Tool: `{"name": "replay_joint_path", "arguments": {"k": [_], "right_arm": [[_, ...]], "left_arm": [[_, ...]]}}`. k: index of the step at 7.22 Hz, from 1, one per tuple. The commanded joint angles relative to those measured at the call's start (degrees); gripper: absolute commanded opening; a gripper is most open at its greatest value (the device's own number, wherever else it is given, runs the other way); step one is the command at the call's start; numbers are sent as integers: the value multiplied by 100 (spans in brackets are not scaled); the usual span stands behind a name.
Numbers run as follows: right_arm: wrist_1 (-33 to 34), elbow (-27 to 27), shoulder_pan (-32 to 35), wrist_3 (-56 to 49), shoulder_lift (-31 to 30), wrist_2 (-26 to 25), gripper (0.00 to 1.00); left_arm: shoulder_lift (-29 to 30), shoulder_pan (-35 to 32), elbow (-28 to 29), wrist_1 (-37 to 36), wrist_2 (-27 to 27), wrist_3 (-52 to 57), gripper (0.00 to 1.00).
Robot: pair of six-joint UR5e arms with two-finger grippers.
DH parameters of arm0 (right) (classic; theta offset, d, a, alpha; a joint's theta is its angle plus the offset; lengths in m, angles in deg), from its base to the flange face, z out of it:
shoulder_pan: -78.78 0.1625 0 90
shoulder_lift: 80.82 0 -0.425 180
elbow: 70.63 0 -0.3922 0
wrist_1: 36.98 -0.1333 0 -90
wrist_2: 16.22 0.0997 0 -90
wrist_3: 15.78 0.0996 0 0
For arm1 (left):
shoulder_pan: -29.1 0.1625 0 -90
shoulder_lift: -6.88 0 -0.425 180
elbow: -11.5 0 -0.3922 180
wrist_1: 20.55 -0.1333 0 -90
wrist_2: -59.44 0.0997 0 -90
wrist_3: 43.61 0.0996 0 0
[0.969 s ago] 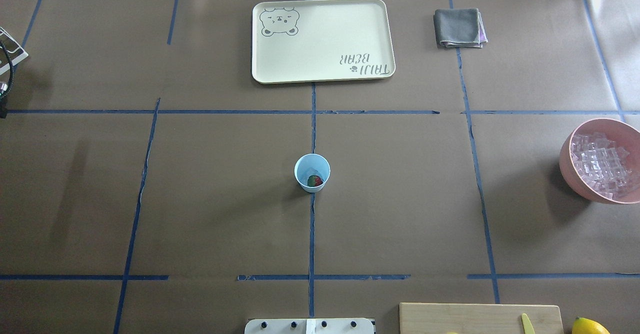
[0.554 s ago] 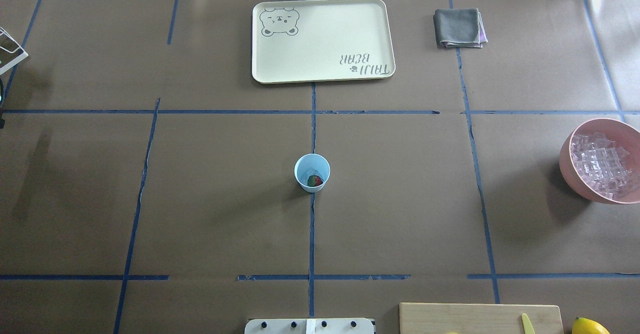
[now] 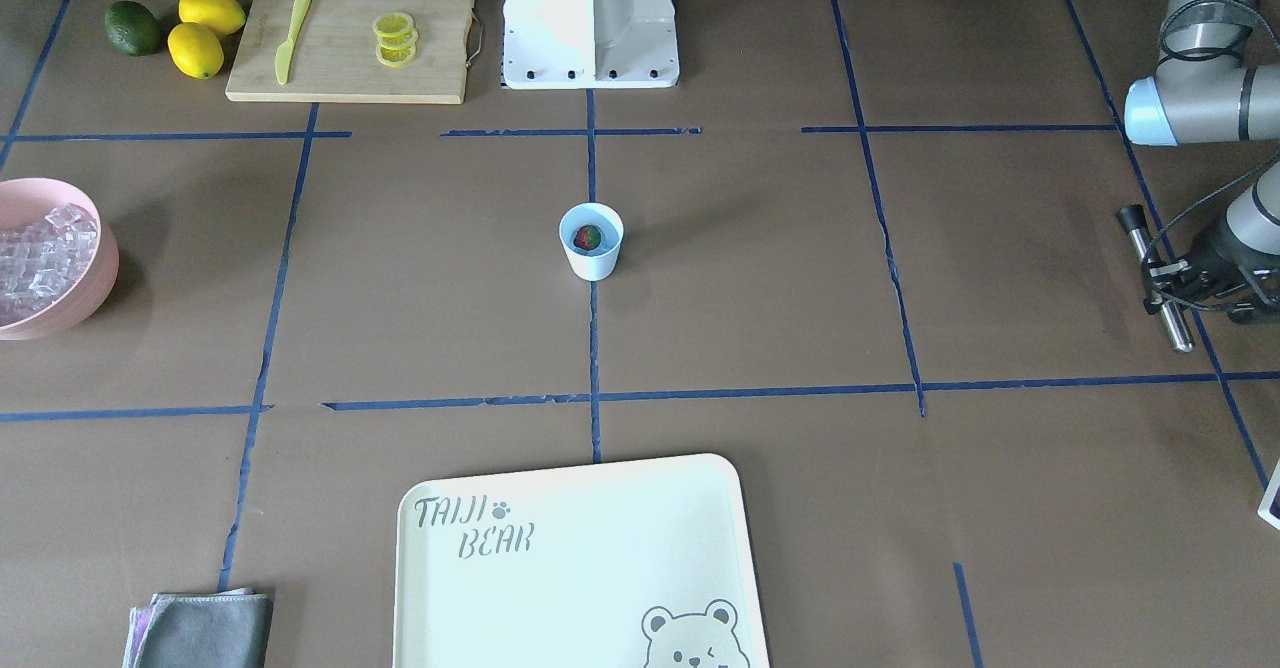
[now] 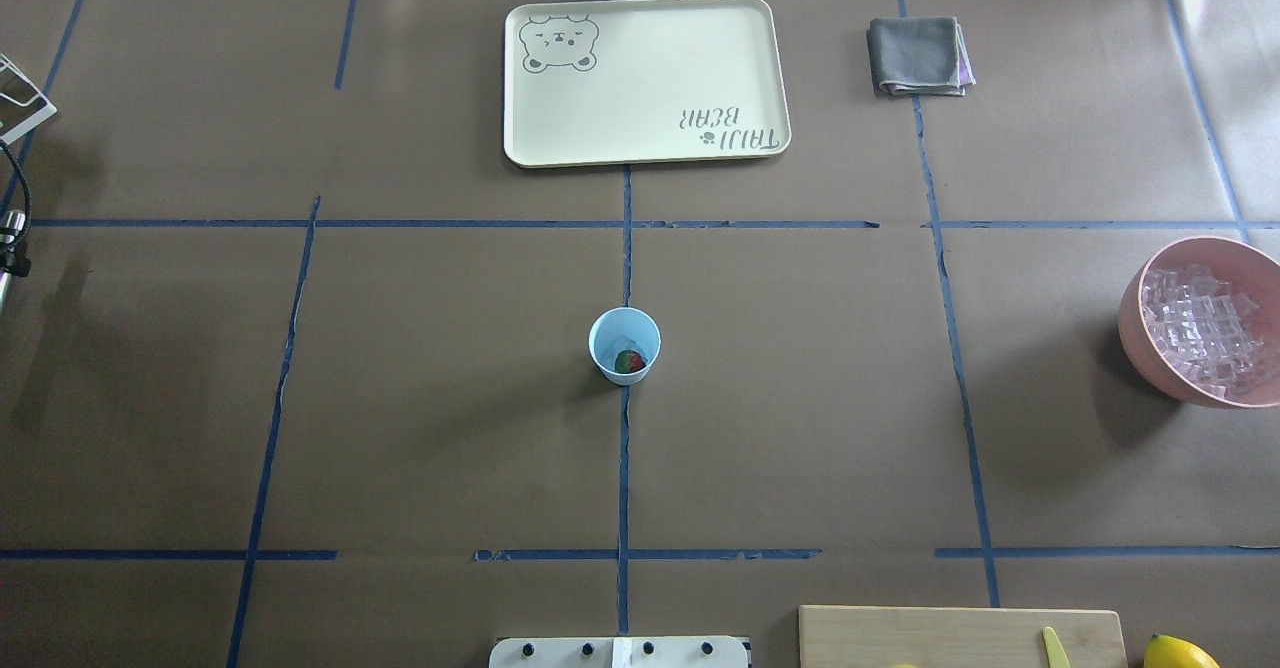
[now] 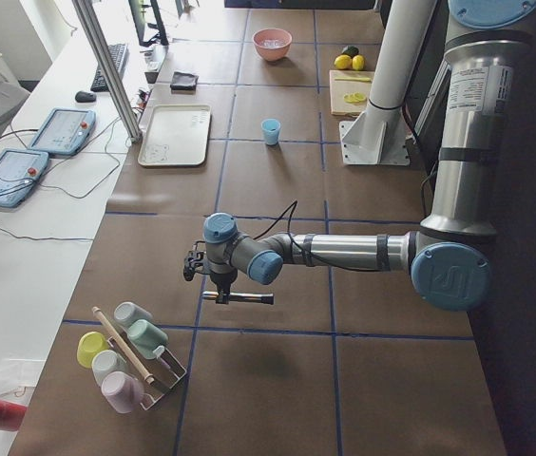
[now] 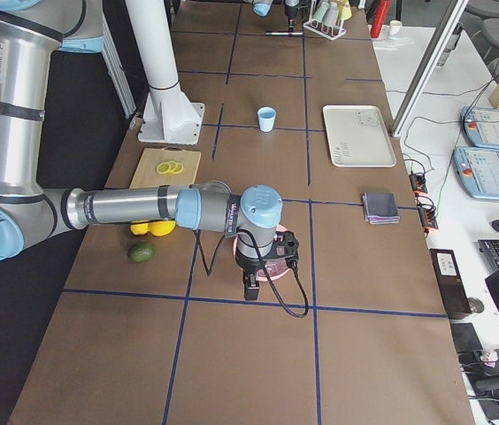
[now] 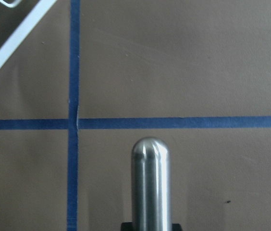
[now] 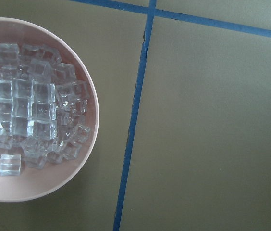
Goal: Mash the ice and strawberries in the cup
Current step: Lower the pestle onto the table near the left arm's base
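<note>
The light-blue cup [image 4: 624, 346] stands at the table's middle, also in the front view [image 3: 591, 241]. A red strawberry [image 4: 629, 361] lies inside it beside a faint clear ice cube [image 4: 620, 332]. More ice [image 8: 25, 115] fills the pink bowl [image 4: 1140, 333] at the right edge. My left gripper [image 3: 1165, 283] is far to the left of the cup, shut on a metal rod [image 3: 1176, 326] held level above the table; the rod's rounded tip shows in the left wrist view [image 7: 150, 187]. My right gripper [image 6: 251, 288] hangs beside the bowl; I cannot tell whether it is open or shut.
A cream tray [image 4: 646, 80] and a folded grey cloth [image 4: 918, 55] lie at the far side. A cutting board [image 3: 350, 38] with a knife and lemon slices, two lemons [image 3: 200, 33] and an avocado [image 3: 133, 27] sit near the robot base. A cup rack [image 5: 125, 351] stands at the left end.
At the overhead view's left edge, the left arm's visible parts and their shadow have shifted slightly. The cup, strawberry and bowl have not moved.
</note>
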Motion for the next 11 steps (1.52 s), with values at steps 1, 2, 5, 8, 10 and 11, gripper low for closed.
{"name": "replay_joint_path", "arguments": {"k": [1, 2, 5, 8, 10, 11], "right_arm": [[0, 10, 0, 0, -11, 0, 100], [0, 1, 0, 0, -11, 0, 100], [0, 1, 0, 0, -11, 0, 100], [0, 1, 0, 0, 7, 0, 100], [0, 1, 0, 9, 15, 0, 100], [0, 1, 0, 9, 15, 0, 100]], "left_arm": [[-121, 137, 6, 19, 1, 6, 4], [-183, 137, -3, 19, 1, 15, 4], [-227, 146, -12, 19, 1, 50, 99], [-219, 137, -143, -51, -313, 68, 100], [-210, -11, -319, -139, -797, 608, 100], [-210, -447, -424, -583, -964, 1282, 100]]}}
